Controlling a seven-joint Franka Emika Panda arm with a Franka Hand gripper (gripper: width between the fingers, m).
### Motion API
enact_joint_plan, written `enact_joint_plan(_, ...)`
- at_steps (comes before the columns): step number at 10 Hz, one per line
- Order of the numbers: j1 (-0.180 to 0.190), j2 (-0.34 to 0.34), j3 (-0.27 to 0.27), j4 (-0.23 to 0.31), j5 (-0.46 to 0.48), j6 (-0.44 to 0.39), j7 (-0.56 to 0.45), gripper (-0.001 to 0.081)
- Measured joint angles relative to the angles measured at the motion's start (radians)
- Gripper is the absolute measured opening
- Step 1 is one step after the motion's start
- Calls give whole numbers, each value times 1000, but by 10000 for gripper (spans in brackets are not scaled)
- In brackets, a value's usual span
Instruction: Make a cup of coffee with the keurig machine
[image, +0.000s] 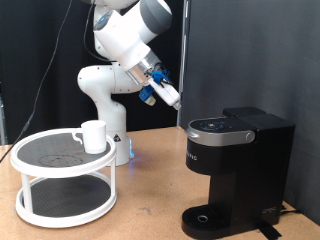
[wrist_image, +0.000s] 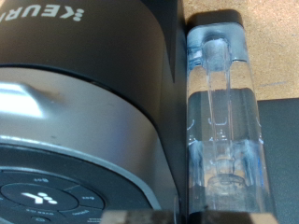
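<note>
The white cup (image: 93, 135) stands on the top tier of a white round stand (image: 60, 165) at the exterior view's left. The black keurig machine (image: 235, 170) stands at the exterior view's right with its lid down, and nothing stands on its round drip tray (image: 205, 218). My gripper (image: 170, 97) hangs in the air above and to the left of the machine's top, tilted towards it, with nothing seen in it. The wrist view shows the machine's lid and control ring (wrist_image: 65, 140) close up, with its clear water tank (wrist_image: 222, 112) beside them. My fingertips show at that view's bottom edge.
The robot's white base (image: 105, 95) stands behind the stand. A grey panel stands behind the machine. The wooden table top (image: 150, 200) lies bare between stand and machine.
</note>
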Motion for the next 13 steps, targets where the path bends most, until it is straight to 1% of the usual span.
enact_joint_plan(1, -1, 1, -6, 4, -36, -65, 2, 0)
enact_joint_plan(2, -6, -1, -16, 12, -103, -157, 6, 0)
enact_joint_plan(3, -14, -12, -24, 14, -160, -214, 5, 0)
enact_joint_plan(4, -23, -35, -34, 9, -200, -255, -12, 0)
enact_joint_plan(6, -39, -93, -61, -9, -252, -309, -61, 0)
enact_joint_plan(8, -59, -148, -92, -28, -298, -353, -108, 0)
enact_joint_plan(9, -65, -176, -106, -40, -305, -368, -124, 0)
enact_joint_plan(10, -65, -174, -104, -40, -305, -368, -122, 0)
enact_joint_plan(11, -65, -175, -104, -43, -305, -355, -124, 0)
enact_joint_plan(12, -66, -189, -109, -57, -291, -319, -145, 0)
enact_joint_plan(13, -71, -216, -127, -76, -277, -305, -165, 0)
